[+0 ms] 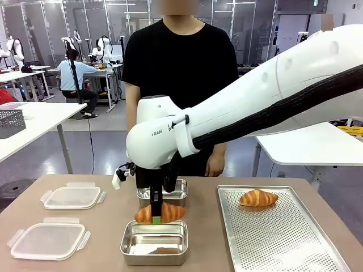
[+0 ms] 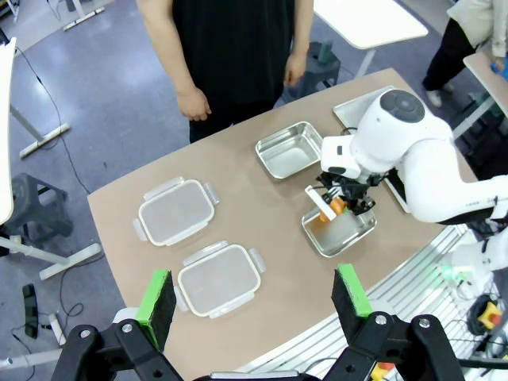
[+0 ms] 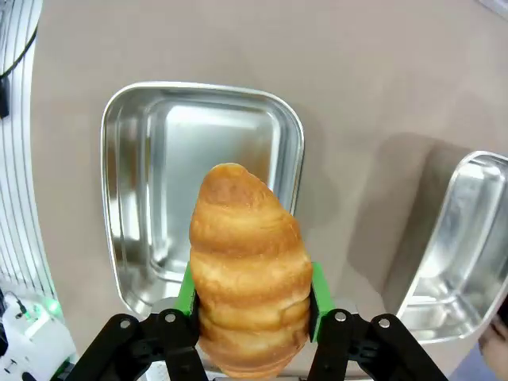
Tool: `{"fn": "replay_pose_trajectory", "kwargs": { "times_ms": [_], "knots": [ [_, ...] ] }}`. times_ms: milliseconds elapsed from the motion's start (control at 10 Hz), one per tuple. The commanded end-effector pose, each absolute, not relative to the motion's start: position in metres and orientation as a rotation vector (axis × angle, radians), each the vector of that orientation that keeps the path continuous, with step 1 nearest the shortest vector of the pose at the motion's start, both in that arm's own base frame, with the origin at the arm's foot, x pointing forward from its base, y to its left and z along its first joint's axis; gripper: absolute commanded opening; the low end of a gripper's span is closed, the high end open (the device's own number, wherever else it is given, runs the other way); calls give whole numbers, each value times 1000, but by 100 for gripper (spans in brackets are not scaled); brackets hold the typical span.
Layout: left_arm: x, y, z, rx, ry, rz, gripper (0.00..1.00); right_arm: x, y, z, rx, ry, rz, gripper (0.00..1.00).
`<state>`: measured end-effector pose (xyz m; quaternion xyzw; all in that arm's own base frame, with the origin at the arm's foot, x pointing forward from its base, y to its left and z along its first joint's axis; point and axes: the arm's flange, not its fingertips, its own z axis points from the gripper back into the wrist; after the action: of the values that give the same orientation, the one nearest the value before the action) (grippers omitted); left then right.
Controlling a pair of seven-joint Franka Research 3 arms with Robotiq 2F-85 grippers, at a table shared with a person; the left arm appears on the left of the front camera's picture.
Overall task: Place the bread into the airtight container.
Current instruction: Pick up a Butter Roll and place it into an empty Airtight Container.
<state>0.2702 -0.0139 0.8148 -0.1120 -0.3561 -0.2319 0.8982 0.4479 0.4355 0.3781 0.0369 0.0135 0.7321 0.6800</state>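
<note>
In the front view the big white right arm (image 1: 227, 122) is above the black right gripper (image 1: 154, 221), and a green pad (image 1: 154, 217) covers the middle of the golden curved croissant (image 1: 173, 212). The far shiny steel box (image 1: 181, 195) sits partly behind them. The holed silver baking tray (image 1: 272, 238) runs off the bottom edge. In the right wrist view the croissant's lower end is cut off by the bottom edge.
</note>
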Motion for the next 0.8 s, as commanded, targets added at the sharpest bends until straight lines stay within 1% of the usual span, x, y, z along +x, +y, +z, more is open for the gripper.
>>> {"fn": "replay_pose_trajectory", "kwargs": {
  "times_ms": [0,300,600,700],
  "knots": [
    [269,-14,816,-235,-739,-477,100,443,449,368,62,60,1576,61],
    [269,-14,816,-235,-739,-477,100,429,460,348,101,76,1565,61],
    [269,-14,816,-235,-739,-477,100,429,458,339,112,92,1537,61],
    [269,-14,816,-235,-739,-477,100,428,458,339,109,86,1541,67]
  ]
}}
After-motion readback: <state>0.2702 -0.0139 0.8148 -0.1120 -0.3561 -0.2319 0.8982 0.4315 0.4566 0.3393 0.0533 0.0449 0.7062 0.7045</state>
